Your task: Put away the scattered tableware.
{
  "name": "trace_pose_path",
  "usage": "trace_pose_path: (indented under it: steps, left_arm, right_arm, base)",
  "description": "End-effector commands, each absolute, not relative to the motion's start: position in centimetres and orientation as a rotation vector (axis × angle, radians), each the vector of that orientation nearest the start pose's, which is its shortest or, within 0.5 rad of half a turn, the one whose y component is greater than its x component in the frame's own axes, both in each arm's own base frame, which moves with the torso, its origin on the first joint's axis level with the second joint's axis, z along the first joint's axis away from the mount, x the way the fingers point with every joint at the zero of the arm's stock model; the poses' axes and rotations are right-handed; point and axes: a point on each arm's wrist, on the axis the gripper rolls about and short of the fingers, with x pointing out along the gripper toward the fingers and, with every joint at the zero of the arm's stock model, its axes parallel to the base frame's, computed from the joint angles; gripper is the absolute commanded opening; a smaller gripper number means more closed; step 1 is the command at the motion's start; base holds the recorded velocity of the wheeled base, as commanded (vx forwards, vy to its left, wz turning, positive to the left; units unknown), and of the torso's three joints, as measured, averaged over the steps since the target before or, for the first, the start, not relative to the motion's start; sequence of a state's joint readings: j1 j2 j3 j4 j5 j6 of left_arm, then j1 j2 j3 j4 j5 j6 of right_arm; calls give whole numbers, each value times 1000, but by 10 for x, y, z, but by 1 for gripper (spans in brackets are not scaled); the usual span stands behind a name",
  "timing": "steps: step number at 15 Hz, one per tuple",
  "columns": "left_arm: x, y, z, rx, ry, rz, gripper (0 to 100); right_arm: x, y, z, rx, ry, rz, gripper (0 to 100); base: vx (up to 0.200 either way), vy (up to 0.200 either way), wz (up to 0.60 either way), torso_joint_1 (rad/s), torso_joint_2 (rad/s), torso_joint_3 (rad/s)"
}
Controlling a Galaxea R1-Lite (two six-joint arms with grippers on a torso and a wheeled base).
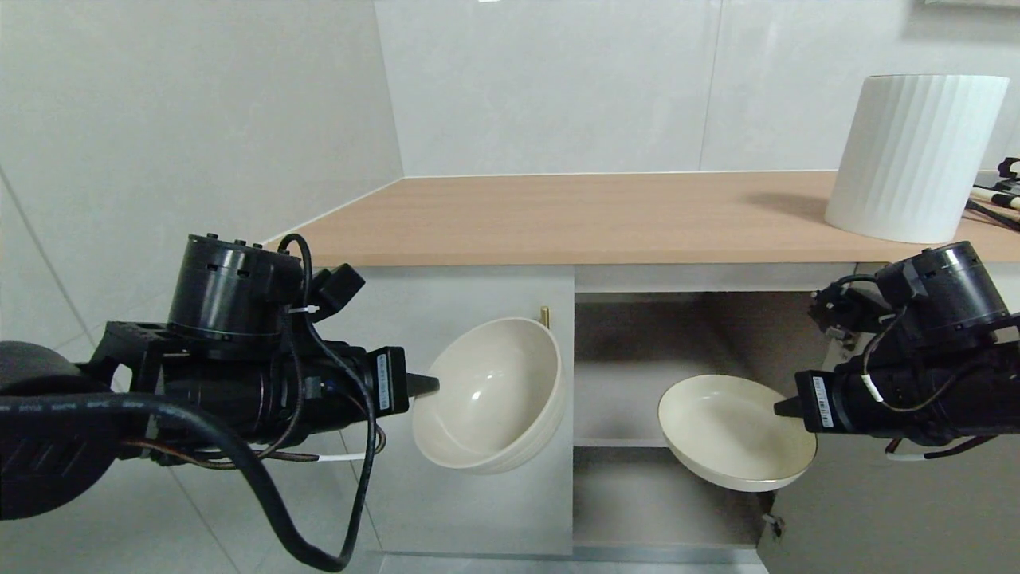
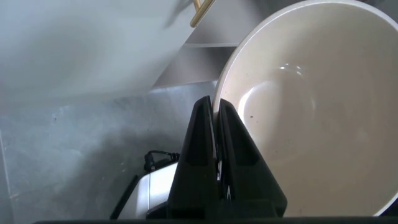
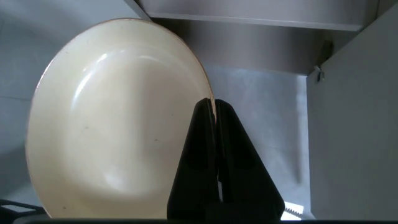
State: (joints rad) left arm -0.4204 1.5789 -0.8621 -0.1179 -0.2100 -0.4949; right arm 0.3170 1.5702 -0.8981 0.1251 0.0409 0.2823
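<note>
Two pieces of cream tableware are here: one deep bowl (image 1: 490, 395) and one shallow plate (image 1: 729, 430). There are two grippers, the left gripper (image 1: 429, 385) and the right gripper (image 1: 783, 408), with one dish pinched in each. One white ribbed container (image 1: 916, 155) stands on one wooden counter (image 1: 574, 215). Below is one cabinet (image 1: 478, 510) with one brass knob (image 1: 545, 316) and one inner shelf (image 1: 617, 441).

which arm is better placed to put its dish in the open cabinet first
Right, likely. The right gripper holds the plate just before the open cabinet compartment; the left gripper holds the bowl in front of the closed door.
</note>
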Motion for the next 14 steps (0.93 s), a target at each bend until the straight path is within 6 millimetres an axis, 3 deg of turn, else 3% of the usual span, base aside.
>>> trace_pose_path:
  steps: [1, 7, 9, 12, 14]
  left_arm:
    - [243, -114, 184, -400, 744, -447, 0]
    - [244, -117, 180, -396, 760, -449, 0]
    - [244, -117, 180, -396, 760, -449, 0]
    - [245, -118, 179, -395, 766, -447, 0]
    - [246, -118, 178, -394, 769, -447, 0]
  right_arm:
    - [251, 83, 168, 150, 850, 215, 0]
    - [313, 102, 84, 173, 972, 87, 0]
    - [325, 102, 70, 213, 995, 52, 0]
    - [365, 105, 27, 241, 1036, -25, 0]
    - [384, 109, 13, 264, 1018, -86, 0]
  base:
    - [0, 0, 0, 0, 0, 0]
    - [0, 0, 0, 0, 0, 0]
    - [0, 0, 0, 0, 0, 0]
    - [0, 0, 0, 0, 0, 0]
    - [0, 0, 0, 0, 0, 0]
